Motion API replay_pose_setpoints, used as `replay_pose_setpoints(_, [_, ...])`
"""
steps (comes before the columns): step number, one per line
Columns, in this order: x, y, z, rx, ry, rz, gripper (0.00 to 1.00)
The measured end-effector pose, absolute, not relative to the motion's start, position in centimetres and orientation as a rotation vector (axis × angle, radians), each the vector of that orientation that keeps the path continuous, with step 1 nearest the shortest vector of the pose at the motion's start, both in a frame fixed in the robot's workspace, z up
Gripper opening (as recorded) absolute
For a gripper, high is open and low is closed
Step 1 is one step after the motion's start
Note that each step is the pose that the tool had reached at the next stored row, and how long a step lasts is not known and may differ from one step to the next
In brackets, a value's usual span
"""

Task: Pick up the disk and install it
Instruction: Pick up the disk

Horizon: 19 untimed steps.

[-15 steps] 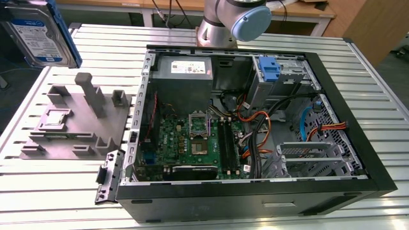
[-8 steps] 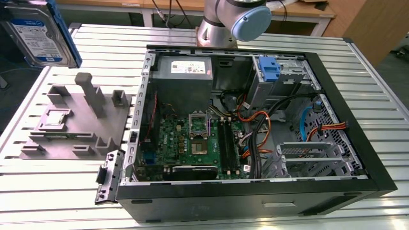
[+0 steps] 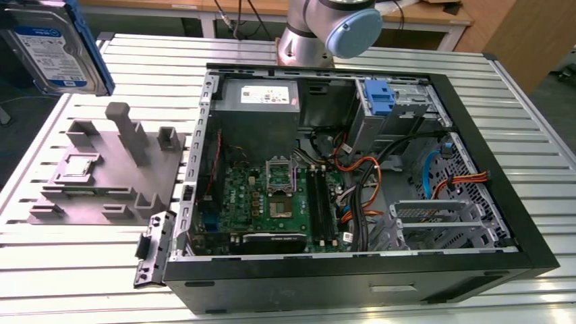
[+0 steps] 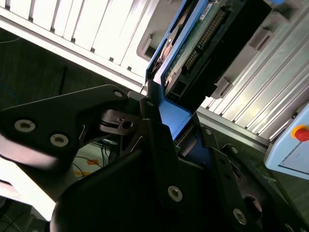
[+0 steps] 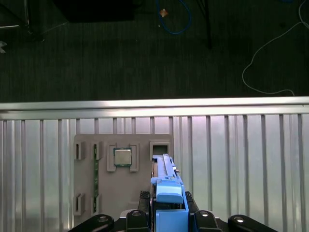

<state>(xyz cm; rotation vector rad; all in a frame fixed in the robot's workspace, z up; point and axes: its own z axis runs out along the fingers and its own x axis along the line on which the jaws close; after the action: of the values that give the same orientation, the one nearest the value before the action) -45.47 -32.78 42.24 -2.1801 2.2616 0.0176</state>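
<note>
The disk point(image 3: 54, 44), a silver-grey drive with a white-and-blue label and blue carrier rails, hangs in the air at the exterior view's upper left, above the grey fixture point(image 3: 108, 169). In the second wrist view my gripper point(image 4: 186, 140) is shut on the disk's blue rail, and the disk's point(image 4: 193, 48) green circuit-board side shows beyond the fingers point(image 4: 159, 145). In the first wrist view the disk point(image 5: 166, 176) stands edge-on between the gripper's point(image 5: 169, 215) black fingers, over the fixture point(image 5: 135, 193).
The open computer case point(image 3: 360, 169) lies on the slatted metal table point(image 3: 90, 270), with a blue bracket point(image 3: 380, 101) in its drive bay, cables and a power-supply box point(image 3: 261, 94). The fixture holds a CPU point(image 5: 122, 157). The arm's base point(image 3: 311, 40) stands behind the case.
</note>
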Motion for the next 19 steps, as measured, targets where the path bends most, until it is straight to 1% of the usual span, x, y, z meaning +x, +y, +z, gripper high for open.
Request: replay_pose_setpoints(19, [-45.5, -32.8, 44.2, -2.18, 2.261, 0.018, 0.36])
